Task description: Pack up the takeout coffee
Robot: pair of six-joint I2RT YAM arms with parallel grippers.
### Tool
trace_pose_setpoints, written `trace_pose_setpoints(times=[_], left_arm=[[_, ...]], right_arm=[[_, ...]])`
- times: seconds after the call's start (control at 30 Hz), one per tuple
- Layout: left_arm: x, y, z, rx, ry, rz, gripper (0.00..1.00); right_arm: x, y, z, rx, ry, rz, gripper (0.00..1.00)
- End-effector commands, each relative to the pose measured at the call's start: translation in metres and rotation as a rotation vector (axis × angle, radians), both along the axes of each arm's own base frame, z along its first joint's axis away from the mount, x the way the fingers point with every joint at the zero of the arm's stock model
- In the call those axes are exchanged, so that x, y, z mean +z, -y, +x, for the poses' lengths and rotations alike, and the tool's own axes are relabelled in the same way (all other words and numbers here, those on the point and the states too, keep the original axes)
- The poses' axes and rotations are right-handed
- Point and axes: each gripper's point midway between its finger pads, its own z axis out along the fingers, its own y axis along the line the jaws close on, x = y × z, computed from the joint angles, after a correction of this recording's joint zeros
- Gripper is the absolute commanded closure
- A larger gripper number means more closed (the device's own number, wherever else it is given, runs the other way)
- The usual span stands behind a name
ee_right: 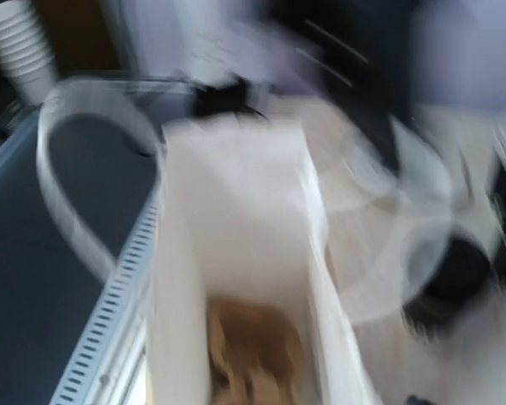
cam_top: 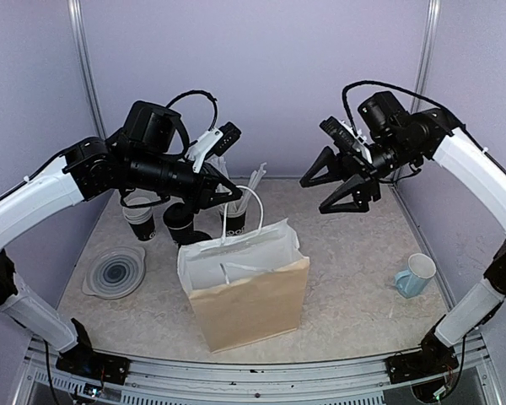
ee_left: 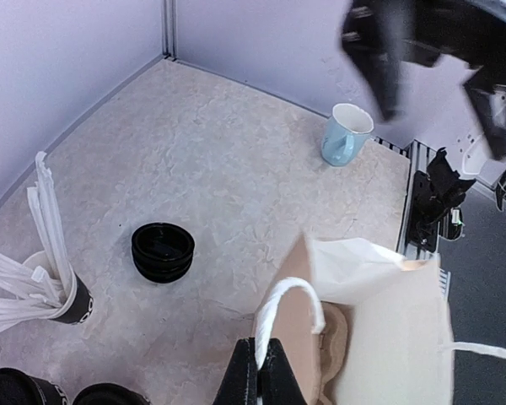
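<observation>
A brown paper bag (cam_top: pixel 249 304) with a white lining stands open at the table's middle. My left gripper (cam_top: pixel 236 194) (ee_left: pixel 259 348) is shut on its white rope handle (ee_left: pixel 274 312), holding that side up. My right gripper (cam_top: pixel 335 186) hangs open and empty in the air, up and to the right of the bag. The blurred right wrist view looks down into the bag (ee_right: pixel 236 211), where something brown (ee_right: pixel 253 346) lies at the bottom. A black lidded cup with a white band (cam_top: pixel 179 221), the takeout coffee, stands at the back left, partly behind my left arm.
A black cup of white stirrers (ee_left: pixel 63 295) and a stack of black lids (ee_left: pixel 162 251) stand behind the bag. White-rimmed cups (cam_top: pixel 141 224) are at the back left, a grey round lid (cam_top: pixel 115 272) at the left, a pale blue mug (cam_top: pixel 415 276) at the right.
</observation>
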Motion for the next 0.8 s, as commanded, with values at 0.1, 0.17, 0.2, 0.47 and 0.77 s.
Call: trace_pose_setpoints(times=[0.1,0.17,0.2,0.47,0.77], left_arm=[[-0.003,0.009,0.011,-0.003,-0.020,-0.006,1.00],[-0.005,0.008,0.012,0.001,-0.020,-0.003,1.00],[-0.005,0.008,0.013,0.006,-0.018,-0.003,1.00],[-0.003,0.001,0.018,0.046,-0.034,-0.015,1.00],[0.002,-0.001,0.020,0.054,-0.024,-0.022,1.00]], right_arm=[[0.013,-0.031,-0.060,0.132,0.070,0.009,0.24],[0.005,-0.040,-0.072,0.169,0.086,-0.014,0.24],[-0.001,-0.046,-0.081,0.194,0.099,-0.032,0.24],[-0.029,-0.075,-0.112,0.242,0.134,-0.115,0.30],[-0.028,-0.088,-0.126,0.252,0.166,-0.125,0.98]])
